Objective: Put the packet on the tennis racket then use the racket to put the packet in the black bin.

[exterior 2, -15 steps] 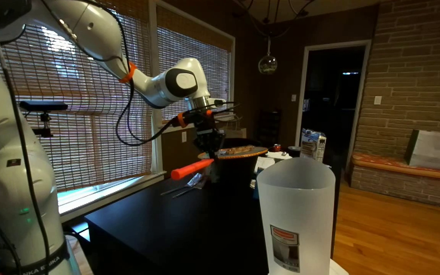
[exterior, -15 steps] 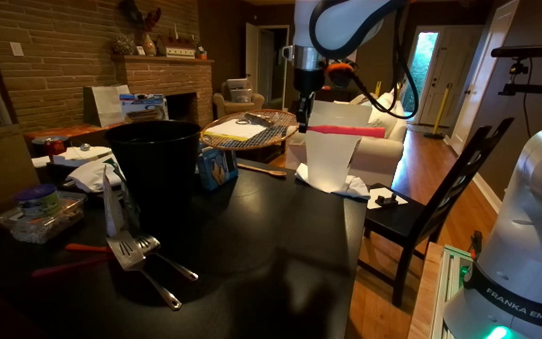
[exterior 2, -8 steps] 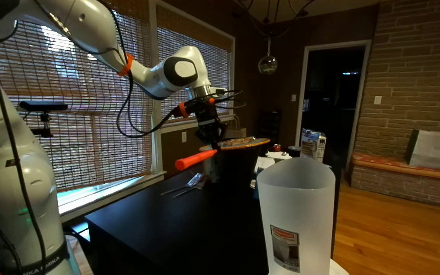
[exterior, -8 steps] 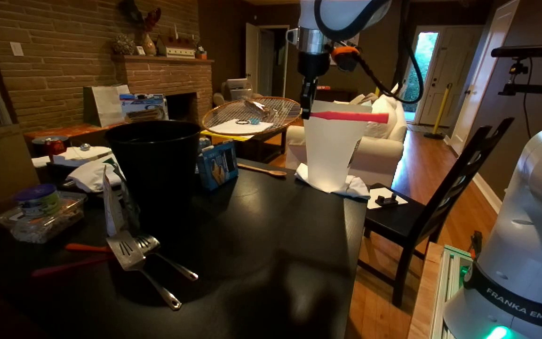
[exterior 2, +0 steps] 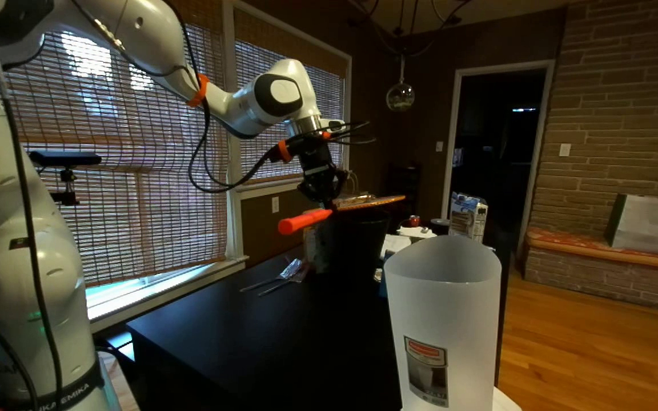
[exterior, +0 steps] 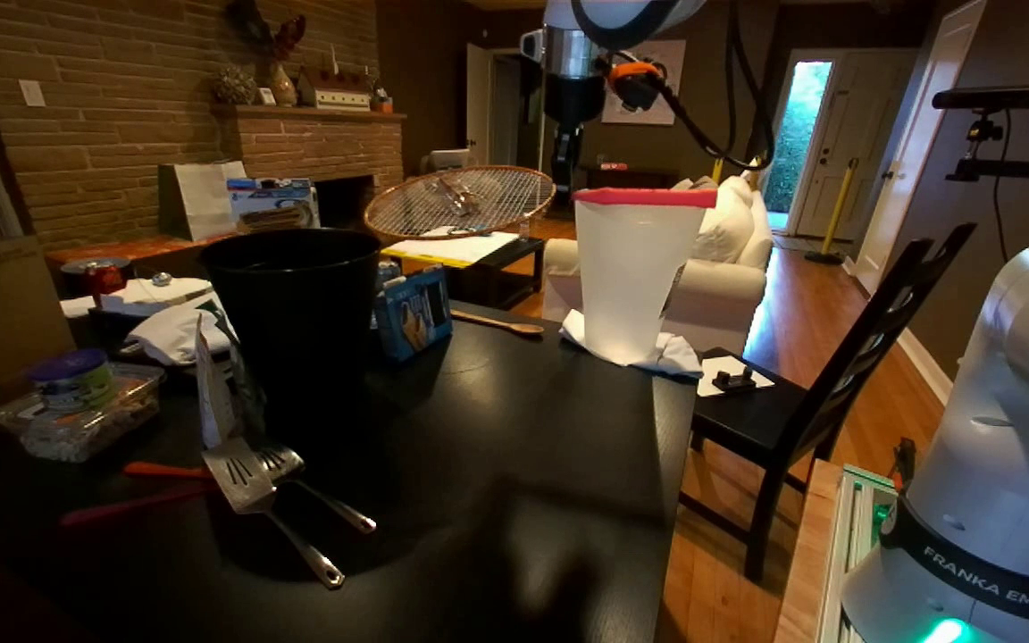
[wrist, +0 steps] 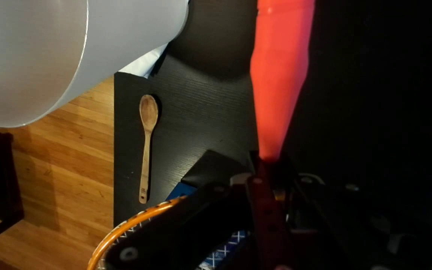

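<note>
Okay so, in an exterior view, closest up on the dark table [exterior: 479, 429] you've got two metal spatulas [exterior: 239, 478], then the black bin [exterior: 300, 313] standing upright with a blue box [exterior: 414, 314] near it. Past that, the gripper's [exterior: 562, 185] fingers are clamped on the racket [exterior: 510, 202] where the red handle [exterior: 648, 197] starts, tilted in midair. The packet [exterior: 456, 195] is lying on the racket; can't tell if it's over the bin. Behind the handle: tall whitish bin [exterior: 626, 277], then a couch [exterior: 718, 295].
</note>
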{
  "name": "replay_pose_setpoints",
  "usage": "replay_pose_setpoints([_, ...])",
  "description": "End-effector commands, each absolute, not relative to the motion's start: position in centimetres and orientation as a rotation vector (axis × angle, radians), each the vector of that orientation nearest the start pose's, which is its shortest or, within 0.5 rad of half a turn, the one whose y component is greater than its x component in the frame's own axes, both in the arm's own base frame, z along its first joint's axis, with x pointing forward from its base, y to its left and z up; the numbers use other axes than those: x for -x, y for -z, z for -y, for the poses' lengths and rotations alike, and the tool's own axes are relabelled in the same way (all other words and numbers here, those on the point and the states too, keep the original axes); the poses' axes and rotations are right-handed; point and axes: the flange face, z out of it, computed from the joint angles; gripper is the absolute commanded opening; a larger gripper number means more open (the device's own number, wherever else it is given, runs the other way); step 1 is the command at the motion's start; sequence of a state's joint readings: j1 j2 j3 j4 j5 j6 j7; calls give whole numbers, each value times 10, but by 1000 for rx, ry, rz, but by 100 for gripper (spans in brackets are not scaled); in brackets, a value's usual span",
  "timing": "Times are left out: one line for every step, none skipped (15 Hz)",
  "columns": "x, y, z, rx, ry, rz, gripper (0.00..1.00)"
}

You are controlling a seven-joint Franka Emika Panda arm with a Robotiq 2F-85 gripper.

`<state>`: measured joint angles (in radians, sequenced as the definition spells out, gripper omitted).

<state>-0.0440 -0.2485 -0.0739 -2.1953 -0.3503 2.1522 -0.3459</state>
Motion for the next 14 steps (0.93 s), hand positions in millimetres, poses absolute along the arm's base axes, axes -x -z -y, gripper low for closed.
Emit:
replay_pose_setpoints([-528,-522,65,3414,183,729,3])
replay_pose_setpoints([-536,-522,63,3411,175,733,3])
replay_pose_setpoints([-544,-522,60,3411,167,736,3])
replay_pose_setpoints([-554,-523,58,3414,165,728,3])
replay_pose_setpoints([-561,-522,57,3409,165,725,3])
replay_pose_setpoints([-571,-523,56,3412,171,719,3])
replay_pose_setpoints([-578,-521,55,3409,174,709,3])
replay_pose_setpoints([-585,-520,55,3409,169,701,3])
replay_pose_setpoints([-593,-517,55,3410,166,690,3])
replay_pose_setpoints([-600,-513,56,3408,162,676,3])
replay_pose_setpoints([-605,-511,56,3406,155,661,3])
replay_pose_setpoints([-611,-507,57,3407,147,642,3])
replay_pose_setpoints([-616,-504,58,3405,138,626,3])
replay_pose_setpoints([-622,-500,59,3407,127,607,3])
